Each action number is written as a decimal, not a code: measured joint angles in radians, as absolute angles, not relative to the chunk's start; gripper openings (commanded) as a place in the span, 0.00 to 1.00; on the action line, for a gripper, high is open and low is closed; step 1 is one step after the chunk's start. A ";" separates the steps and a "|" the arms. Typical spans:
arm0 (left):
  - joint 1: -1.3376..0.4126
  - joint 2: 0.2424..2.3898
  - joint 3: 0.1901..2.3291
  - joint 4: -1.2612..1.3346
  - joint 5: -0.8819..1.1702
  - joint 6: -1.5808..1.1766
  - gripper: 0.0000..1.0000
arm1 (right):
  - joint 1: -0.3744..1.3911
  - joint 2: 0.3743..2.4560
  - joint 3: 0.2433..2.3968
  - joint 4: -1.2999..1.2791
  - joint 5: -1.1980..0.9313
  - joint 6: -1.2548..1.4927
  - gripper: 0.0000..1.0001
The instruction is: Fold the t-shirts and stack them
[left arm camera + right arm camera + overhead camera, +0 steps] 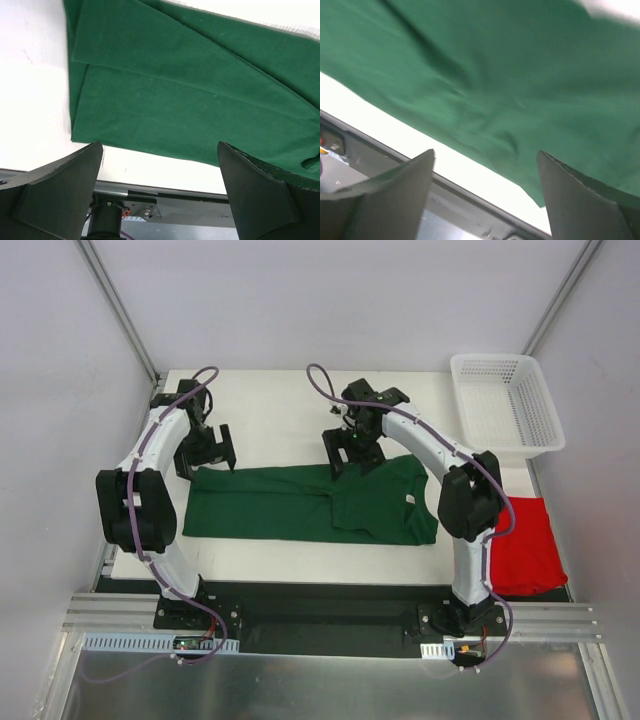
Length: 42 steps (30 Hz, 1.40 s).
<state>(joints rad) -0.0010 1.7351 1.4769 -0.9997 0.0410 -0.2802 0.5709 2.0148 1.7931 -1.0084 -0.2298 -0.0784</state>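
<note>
Left gripper (pixel 159 147) fingers spread apart and empty, hovering over the hem end of the long-folded green cotton t-shirt (pixel 300 502) on the white table (pixel 270 405), right gripper (pixel 486 154) likewise parted above its blurred collar half, red t-shirt (pixel 528 540) partly hidden behind the right arm.

From where I stand I count two shirts: one green shirt (pixel 290 505) and one red shirt (pixel 525 545). There is one basket (pixel 548 430). Two arms stand at the near edge, the left arm (pixel 150 465) and the right arm (pixel 440 450). Each has one end effector, so two in all: the left end effector (pixel 207 458) and the right end effector (pixel 352 460). One surface (pixel 270 410) carries the lot.
</note>
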 measured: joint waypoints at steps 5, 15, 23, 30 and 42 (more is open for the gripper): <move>-0.020 1.736 1.415 -0.974 0.022 -0.275 0.99 | 0.630 2.028 1.897 -1.004 -0.256 -0.081 0.94; -0.018 1.902 1.537 -0.939 -0.006 -0.253 0.99 | 0.667 1.961 1.679 -1.012 -0.268 -0.092 0.96; 0.021 2.022 1.633 -0.929 -0.010 -0.242 0.99 | 0.653 1.813 1.572 -1.017 -0.262 -0.098 0.96; 0.094 2.075 1.682 -0.929 -0.010 -0.242 0.96 | 0.643 1.774 1.531 -1.014 -0.262 -0.099 0.96; 0.098 2.091 1.645 -0.930 -0.010 -0.225 0.55 | 0.640 1.795 1.518 -1.018 -0.271 -0.112 0.96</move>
